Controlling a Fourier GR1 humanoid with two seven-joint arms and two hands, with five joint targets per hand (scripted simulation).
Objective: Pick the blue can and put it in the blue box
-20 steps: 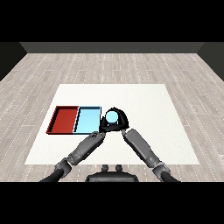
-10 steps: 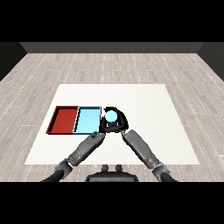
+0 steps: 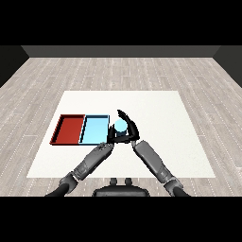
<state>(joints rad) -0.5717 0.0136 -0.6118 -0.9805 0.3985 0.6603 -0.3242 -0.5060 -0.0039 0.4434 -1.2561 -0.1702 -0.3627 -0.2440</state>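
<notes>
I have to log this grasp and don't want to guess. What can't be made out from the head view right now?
- Blue can: its top and part of its side show; the hands round it hide its base, so whether it rests on the table is unclear.
- Left hand: seen from behind at the blue tray's near edge; its fingers cannot be made out.
- Both arms: cut off by the picture's lower edge.

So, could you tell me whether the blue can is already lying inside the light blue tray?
No, the blue can is held in the left hand, just right of the light blue tray.
</notes>
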